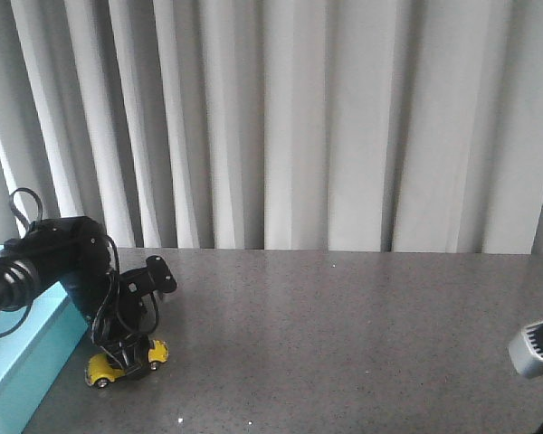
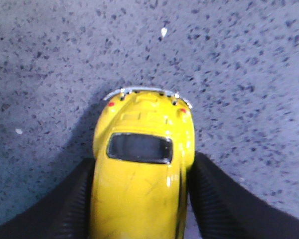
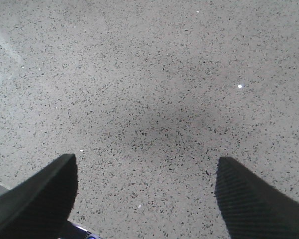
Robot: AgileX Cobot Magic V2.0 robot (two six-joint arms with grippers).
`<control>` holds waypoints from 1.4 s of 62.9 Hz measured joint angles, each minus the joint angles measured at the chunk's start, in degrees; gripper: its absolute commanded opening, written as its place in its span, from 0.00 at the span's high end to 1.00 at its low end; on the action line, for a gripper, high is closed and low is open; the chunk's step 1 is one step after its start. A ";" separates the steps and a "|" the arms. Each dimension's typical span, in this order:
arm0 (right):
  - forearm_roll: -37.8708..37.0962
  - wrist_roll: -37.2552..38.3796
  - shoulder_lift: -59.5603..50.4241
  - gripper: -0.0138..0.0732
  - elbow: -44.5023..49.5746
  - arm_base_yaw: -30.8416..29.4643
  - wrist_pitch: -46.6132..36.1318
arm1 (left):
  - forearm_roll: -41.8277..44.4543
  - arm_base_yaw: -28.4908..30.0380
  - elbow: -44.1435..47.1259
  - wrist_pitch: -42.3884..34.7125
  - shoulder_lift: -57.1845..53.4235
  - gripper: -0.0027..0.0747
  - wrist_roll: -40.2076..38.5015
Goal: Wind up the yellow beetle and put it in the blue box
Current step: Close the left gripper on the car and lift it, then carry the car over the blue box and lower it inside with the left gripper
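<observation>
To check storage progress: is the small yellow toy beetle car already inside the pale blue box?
No, the small yellow toy beetle car stands on the grey table beside the pale blue box.

Front view: even, soft daylight on the pale curtain [image 1: 299,117], slightly overexposed and hazy; the speckled worktop [image 1: 344,325] shows a faint sheen. Left wrist view: close range, with the yellow beetle [image 2: 142,174] bright and carrying small glints on its roof and chrome bumper; a soft dark shadow lies on the worktop beside the car; the black fingers [image 2: 224,204] are blurred. Right wrist view: flat, diffuse light, a vague central shadow, and tiny white glints; the fingers [image 3: 35,199] are out of focus.
</observation>
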 measured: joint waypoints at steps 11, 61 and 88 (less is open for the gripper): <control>0.00 0.00 0.00 0.20 0.00 0.00 0.00 | -1.00 0.00 0.06 0.14 -3.78 0.62 -3.56; 0.00 0.05 0.00 0.20 0.00 0.00 0.00 | 4.21 17.93 0.05 -2.14 -14.89 0.62 -31.15; 0.00 0.05 0.00 0.20 0.00 0.00 0.00 | 3.08 20.68 0.05 -5.38 -3.88 0.62 -34.55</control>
